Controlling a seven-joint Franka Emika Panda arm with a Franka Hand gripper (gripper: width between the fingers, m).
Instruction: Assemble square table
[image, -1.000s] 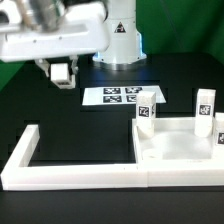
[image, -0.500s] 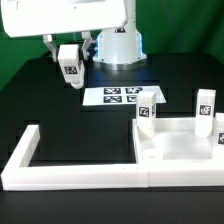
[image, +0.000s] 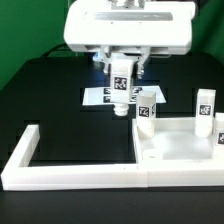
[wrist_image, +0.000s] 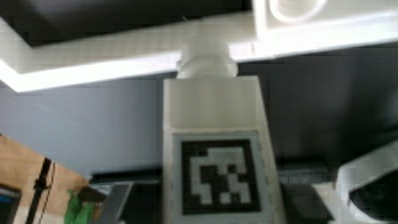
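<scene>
The gripper, jaws clamped on a leg, has moved sideways toward the square table, ready for insertion

Leg in gripper hangs clear above marker board. Ahead: slab with three legs standing in corners. Slab middle is open. Border wall boxes in the open floor on the exterior view's left.

Gripper down — clamped, wrist tilted.
</scene>
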